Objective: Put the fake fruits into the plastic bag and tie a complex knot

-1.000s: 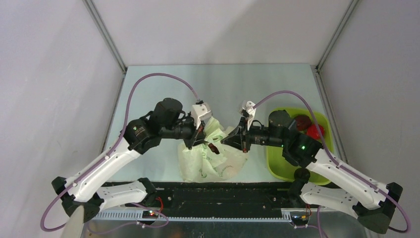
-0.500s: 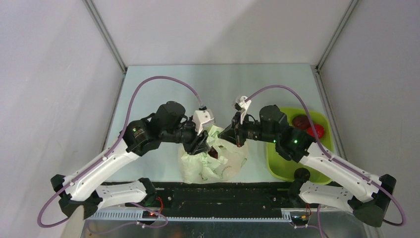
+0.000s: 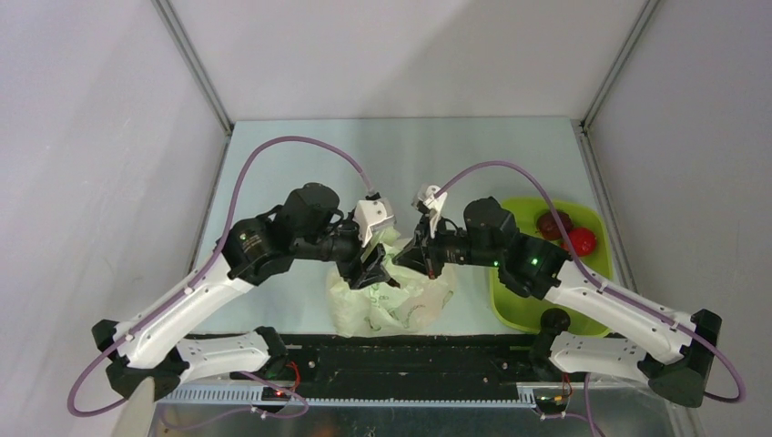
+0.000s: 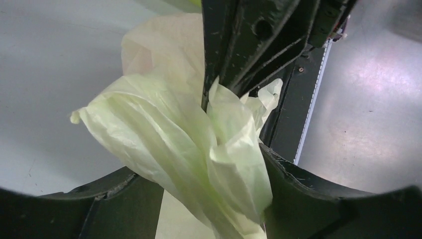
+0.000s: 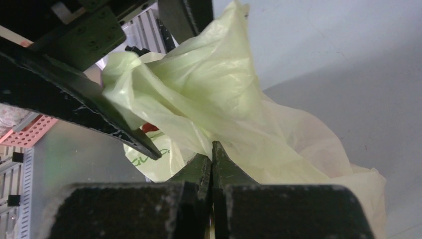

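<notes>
Our right gripper (image 5: 212,152) has its two fingers pressed flat together on a fold of the thin, crinkly, pale cream-green plastic bag (image 5: 224,89). Our left gripper (image 4: 196,164) stands with its fingers wide apart, and the bunched film lies loose between them, gripped by nothing. The bag sits on the table (image 3: 273,182) between our two arms, with its neck drawn up.

We judge the single pinch to be the weak point. If the slippery film slides out, the gathered neck falls open. The left fingers could also close on the wrong fold.

Some glossy round fake fruits (image 3: 583,240), bright red and dark maroon, lie in the lime-green plastic tray (image 3: 510,309), so tying now would leave them out.

Only the overhead view shows those fruits. Only the right wrist view shows a red patch through the film, probably a fruit inside the bag.
</notes>
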You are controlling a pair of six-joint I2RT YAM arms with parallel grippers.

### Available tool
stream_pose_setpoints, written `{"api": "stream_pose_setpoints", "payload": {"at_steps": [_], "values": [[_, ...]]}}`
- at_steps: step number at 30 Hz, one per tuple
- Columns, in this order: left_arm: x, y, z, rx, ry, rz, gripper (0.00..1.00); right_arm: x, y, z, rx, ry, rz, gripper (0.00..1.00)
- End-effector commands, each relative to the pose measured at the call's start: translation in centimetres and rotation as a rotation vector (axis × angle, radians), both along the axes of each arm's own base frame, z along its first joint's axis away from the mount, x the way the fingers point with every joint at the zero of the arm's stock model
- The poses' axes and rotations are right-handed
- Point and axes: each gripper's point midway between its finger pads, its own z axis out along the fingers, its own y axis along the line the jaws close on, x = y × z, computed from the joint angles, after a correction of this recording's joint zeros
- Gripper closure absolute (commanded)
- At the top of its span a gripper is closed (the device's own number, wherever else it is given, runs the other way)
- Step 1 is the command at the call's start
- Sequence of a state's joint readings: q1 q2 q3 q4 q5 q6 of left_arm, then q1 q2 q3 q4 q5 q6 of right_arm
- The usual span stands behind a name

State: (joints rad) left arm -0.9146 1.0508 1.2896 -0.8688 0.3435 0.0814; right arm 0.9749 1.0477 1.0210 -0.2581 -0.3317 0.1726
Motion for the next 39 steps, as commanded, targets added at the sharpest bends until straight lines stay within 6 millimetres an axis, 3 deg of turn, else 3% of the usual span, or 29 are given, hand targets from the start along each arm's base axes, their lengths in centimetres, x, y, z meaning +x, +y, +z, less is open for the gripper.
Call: {"api": "stream_pose_setpoints", "payload": {"at_steps": [1, 6, 12, 14, 16, 17, 18, 20, 24, 31, 39], "values": [[0.0, -0.7, 1.5, -0.033, -0.034, -0.034, 0.31, -0.5, 0.5, 2.8, 0.045, -0.078, 0.041, 1.0], [-0.1, -1.1, 1.6, -0.046, -0.03, -0.044, 0.37, -1.1, 0.7, 3.0, 0.049, -0.09, 0.066, 1.0], [0.1, -0.8, 0.9, -0.056, -0.054, -0.028, 0.78, -1.3, 0.2, 2.9, 0.039, -0.103, 0.072, 1.0], [0.0, -0.7, 0.8, -0.07, -0.063, -0.03, 0.87, -1.6, -0.2, 3.2, 0.044, -0.109, 0.076, 0.95], [-0.2, -0.7, 1.0, -0.092, -0.077, -0.036, 0.94, -2.1, -0.9, 4.0, 0.062, -0.124, 0.088, 0.85], [-0.2, -0.7, 1.0, -0.094, -0.08, -0.037, 0.96, -2.4, -1.1, 4.2, 0.068, -0.125, 0.102, 0.75], [-0.3, -0.6, 1.2, -0.107, -0.089, -0.04, 0.97, -2.5, -1.6, 4.6, 0.077, -0.132, 0.101, 0.7], [-0.4, -0.6, 1.7, -0.133, -0.104, -0.048, 0.98, -2.9, -2.3, 5.3, 0.098, -0.134, 0.119, 0.5], [-0.9, -0.7, 2.9, -0.187, -0.122, -0.067, 1.0, -2.7, -3.4, 7.3, 0.166, -0.141, 0.096, 0.31], [-2.0, -1.4, 4.2, -0.238, -0.11, -0.134, 0.98, -2.5, -2.3, 11.4, 0.331, -0.154, 0.123, 0.22], [-2.8, -1.6, 4.3, -0.252, -0.095, -0.177, 0.97, -1.1, -0.7, 12.3, 0.385, -0.103, 0.155, 0.2]]}}
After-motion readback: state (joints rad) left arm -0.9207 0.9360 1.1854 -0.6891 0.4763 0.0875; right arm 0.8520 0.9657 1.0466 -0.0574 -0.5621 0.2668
